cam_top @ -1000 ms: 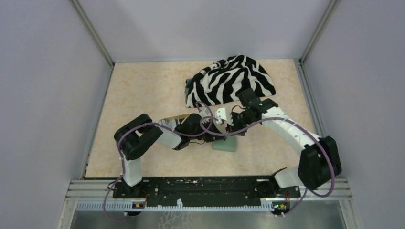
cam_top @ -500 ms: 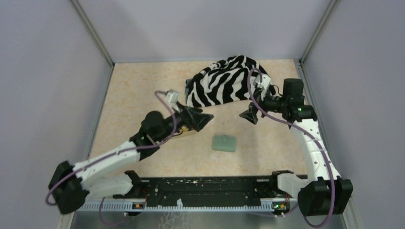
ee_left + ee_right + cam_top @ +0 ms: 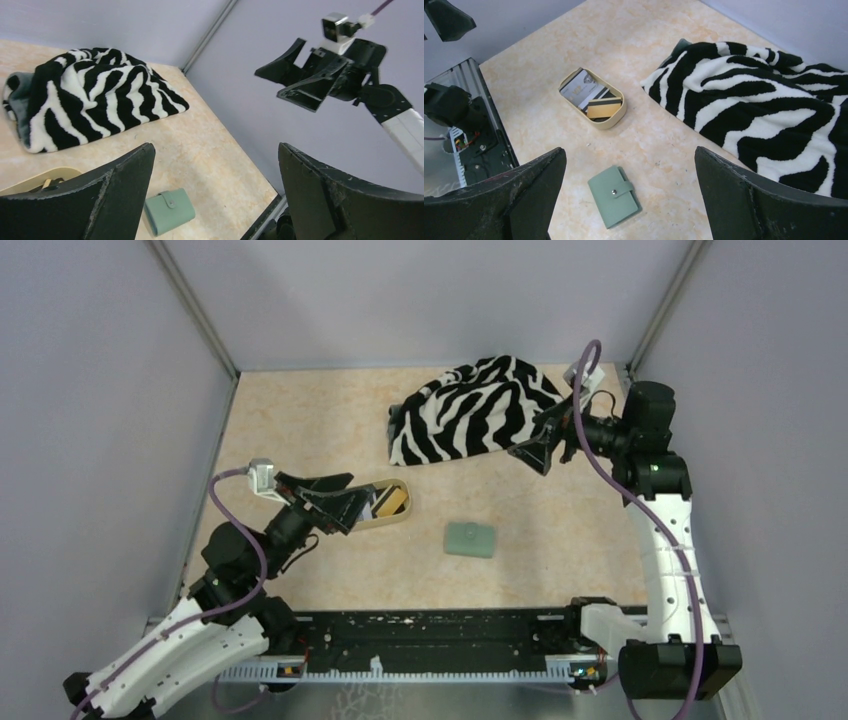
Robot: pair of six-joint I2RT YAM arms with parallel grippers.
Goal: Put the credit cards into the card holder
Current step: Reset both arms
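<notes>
Credit cards [image 3: 594, 97] — thin flat plastic rectangles, one yellow-orange with a dark stripe, others pale grey — lie stacked in a tan oval tray [image 3: 613, 120]. Near it on the speckled beige table [image 3: 549, 50] lies the sage-green rounded card holder [image 3: 614, 196] (folded shut, tab snapped). Left gripper [image 3: 343, 498] and right gripper [image 3: 629, 150] hang above, jaws wide, empty.

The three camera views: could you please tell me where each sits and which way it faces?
Top external: high behind the robot, looking down at the beige table; both arms.
Left wrist: faces the zebra-striped cloth; own open fingers.
Right wrist: looks down on the tan oval tray; own open fingers.
Both wrist views share the sage-green folding card holder.
</notes>
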